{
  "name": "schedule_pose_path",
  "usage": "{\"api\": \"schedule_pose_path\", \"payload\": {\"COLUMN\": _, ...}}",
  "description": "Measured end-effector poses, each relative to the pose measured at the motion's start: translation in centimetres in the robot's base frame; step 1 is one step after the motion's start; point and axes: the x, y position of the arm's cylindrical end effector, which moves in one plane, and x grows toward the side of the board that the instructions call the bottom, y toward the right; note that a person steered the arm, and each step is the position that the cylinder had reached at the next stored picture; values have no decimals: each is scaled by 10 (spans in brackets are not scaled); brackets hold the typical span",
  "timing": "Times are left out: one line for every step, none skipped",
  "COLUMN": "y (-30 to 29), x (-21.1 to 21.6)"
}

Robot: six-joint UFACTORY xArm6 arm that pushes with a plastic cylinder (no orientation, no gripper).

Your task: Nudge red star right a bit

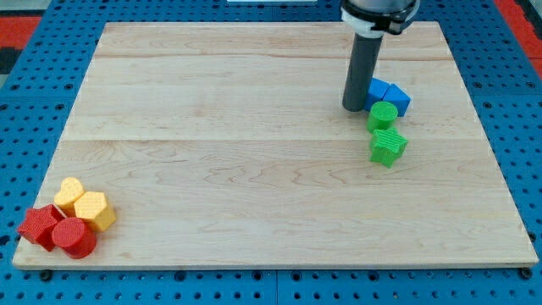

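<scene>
Item one, the red star (39,225): it is sitting at the view's bottom left corner of the wooden board (254,169), a flat-topped, bright red piece with ridged sides. Its points are only partly making themselves out, since a red cylinder (74,238) is pressing against its right side and covering part of it. It is lying close to the board's left edge.

Item two, yellow pieces: a yellow heart-like block (69,194) and a yellow hexagonal block (94,210) are touching each other just above the red pair.

Item three, far cluster at the view's upper right: two blue blocks (389,95), a green cylinder (382,115) just below them, and a green star (388,146) below that, all crowding together.

Item four, my tip (353,108): I am seeing it resting on the board just left of the blue blocks and the green cylinder, well apart from the red star. It is a plain rod, gripping nothing and touching no block that I can confirm.
</scene>
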Motion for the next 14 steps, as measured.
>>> {"api": "schedule_pose_path", "payload": {"y": 14, "x": -22}}
{"api": "schedule_pose_path", "payload": {"y": 23, "x": -38}}
{"api": "schedule_pose_path", "payload": {"y": 17, "x": -37}}
{"api": "schedule_pose_path", "payload": {"y": -22, "x": -22}}
{"api": "schedule_pose_path", "payload": {"y": -95, "x": -13}}
{"api": "schedule_pose_path", "payload": {"y": -210, "x": -13}}
{"api": "schedule_pose_path", "payload": {"y": -324, "x": -10}}
{"api": "schedule_pose_path", "payload": {"y": -400, "x": 14}}
{"api": "schedule_pose_path", "payload": {"y": -424, "x": 27}}
{"api": "schedule_pose_path", "payload": {"y": -425, "x": 37}}
{"api": "schedule_pose_path", "payload": {"y": -425, "x": 75}}
{"api": "schedule_pose_path", "payload": {"y": -425, "x": 123}}
{"api": "schedule_pose_path", "payload": {"y": -425, "x": 131}}
{"api": "schedule_pose_path", "payload": {"y": -425, "x": 138}}
